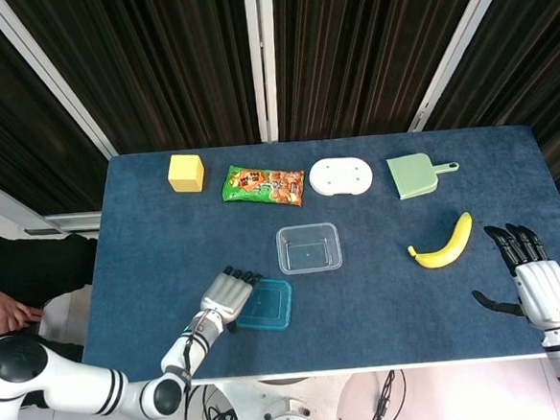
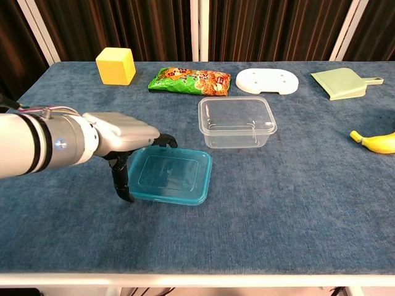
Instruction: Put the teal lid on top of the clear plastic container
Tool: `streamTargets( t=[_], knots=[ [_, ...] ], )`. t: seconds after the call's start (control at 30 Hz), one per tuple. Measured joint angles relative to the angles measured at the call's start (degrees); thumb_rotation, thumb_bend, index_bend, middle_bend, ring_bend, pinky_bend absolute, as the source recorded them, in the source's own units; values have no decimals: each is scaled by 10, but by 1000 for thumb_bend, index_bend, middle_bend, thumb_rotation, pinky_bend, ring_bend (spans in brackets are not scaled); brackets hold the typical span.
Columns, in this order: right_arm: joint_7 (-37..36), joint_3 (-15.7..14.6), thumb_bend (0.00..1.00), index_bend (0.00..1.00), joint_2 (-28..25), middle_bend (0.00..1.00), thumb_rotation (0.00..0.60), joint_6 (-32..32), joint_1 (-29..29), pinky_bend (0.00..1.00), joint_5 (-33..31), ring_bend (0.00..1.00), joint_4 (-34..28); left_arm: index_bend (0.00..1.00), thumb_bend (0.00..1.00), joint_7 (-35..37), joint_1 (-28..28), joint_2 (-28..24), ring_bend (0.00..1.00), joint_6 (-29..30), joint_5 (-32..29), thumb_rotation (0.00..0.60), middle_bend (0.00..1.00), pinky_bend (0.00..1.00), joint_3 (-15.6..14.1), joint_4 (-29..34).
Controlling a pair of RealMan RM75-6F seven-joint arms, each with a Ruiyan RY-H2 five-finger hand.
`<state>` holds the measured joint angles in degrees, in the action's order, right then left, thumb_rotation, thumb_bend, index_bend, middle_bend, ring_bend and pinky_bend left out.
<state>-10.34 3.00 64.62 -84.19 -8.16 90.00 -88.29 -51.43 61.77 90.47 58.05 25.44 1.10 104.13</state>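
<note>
The teal lid [image 2: 171,176] [image 1: 265,304] lies flat on the blue table, in front of and to the left of the clear plastic container [image 2: 236,121] [image 1: 309,247], which stands empty and apart from it. My left hand [image 2: 126,137] [image 1: 229,293] is against the lid's left side. Its fingers [image 2: 165,141] reach over the far left corner and the thumb [image 2: 123,184] points down beside the near left corner. The lid is not lifted. My right hand [image 1: 537,283] hovers open at the table's right front edge, fingers spread, holding nothing.
Along the back stand a yellow block [image 2: 115,65], a snack bag [image 2: 189,80], a white plate-like piece [image 2: 267,81] and a green dustpan [image 2: 345,82]. A banana [image 1: 445,245] lies right of the container, near my right hand.
</note>
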Motion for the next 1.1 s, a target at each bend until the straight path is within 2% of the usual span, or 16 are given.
streamTargets(
  t=[0.2,0.37,0.8,1.1],
  knots=[
    [2,-2,89,0,0,115,600,-2,3,0,0,0,-2,273,299,11,-7,-15,172,18,51,600,282,166,-11,40],
    [4,-3,88,0,-1,115,600,-6,6,0,1,0,-4,269,298,12,4,-16,172,-6,53,600,281,171,-10,49],
    [6,-4,89,0,-5,115,600,-14,16,0,-5,0,-8,250,310,19,85,3,172,-73,-4,600,263,172,36,-32],
    [2,-2,89,0,-5,115,600,-13,17,0,-6,0,-6,249,316,26,104,-15,172,-87,-51,600,259,165,21,-70]
  ],
)
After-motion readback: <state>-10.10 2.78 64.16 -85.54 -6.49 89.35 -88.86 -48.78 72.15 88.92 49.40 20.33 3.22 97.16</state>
